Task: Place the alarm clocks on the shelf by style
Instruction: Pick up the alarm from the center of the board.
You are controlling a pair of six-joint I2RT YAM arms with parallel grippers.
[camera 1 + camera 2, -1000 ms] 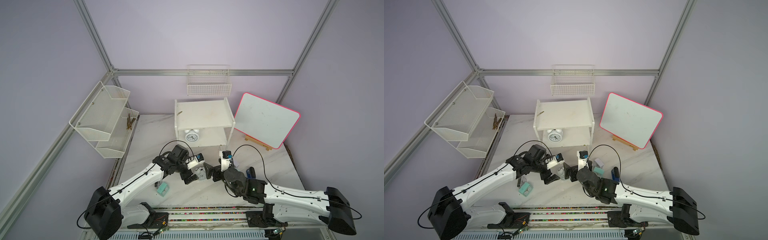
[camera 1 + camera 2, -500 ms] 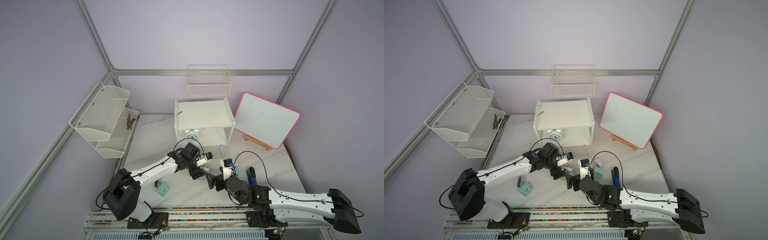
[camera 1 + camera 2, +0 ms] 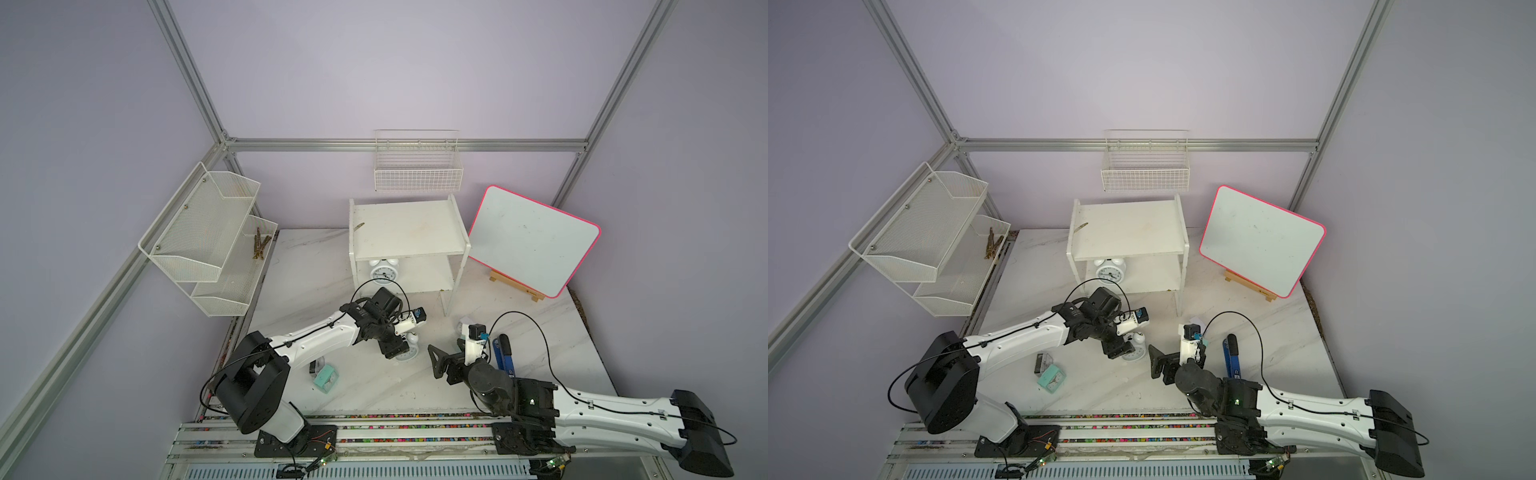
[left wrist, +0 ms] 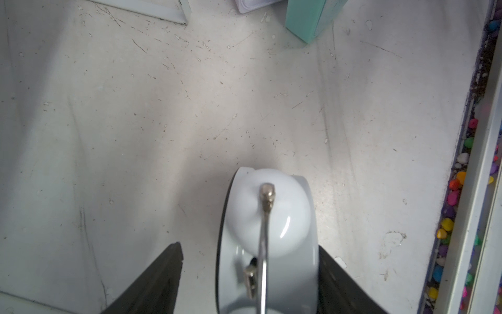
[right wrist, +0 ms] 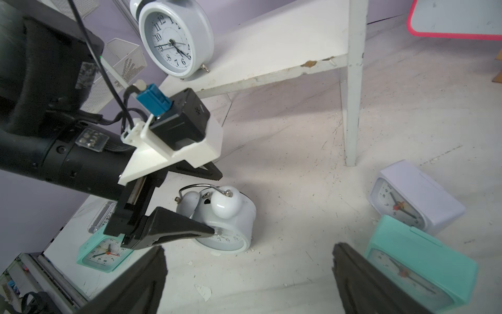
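- In a top view, the left gripper [image 3: 395, 351] sits low over the loose twin-bell clock [image 3: 406, 354], just below centre of frame; the left arm reaches in from lower left with its wrist bent downward; the shelf [image 3: 405, 249] stands above centre, its lower tier holding the shelved twin-bell clock [image 3: 383, 272].
- In a top view, the right gripper [image 3: 1158, 363] hangs right of the loose clock, apart from it, with fingers spread and nothing between them; the right arm lies low from the lower right corner.
- Left wrist view: the jaws straddle the clock front to back, bells uppermost; one finger [image 4: 334, 271] lies against the rim and the other finger [image 4: 160, 271] stands clear, with bare table between; judged not yet clamped.
- Recommendation: centre the wrist so both pads meet the body together, since a one-sided push would likely slide or tip the clock; keep the pads below the bells and off the wire handle; lift straight, then carry to the lower tier beside its twin.
- Right wrist view: the finding is confirmed, one fingertip at the dial side and one behind; the lilac-white clock [image 5: 415, 195] and two mint clocks [image 5: 418, 266] [image 5: 104, 252] lie on the table, unsorted.
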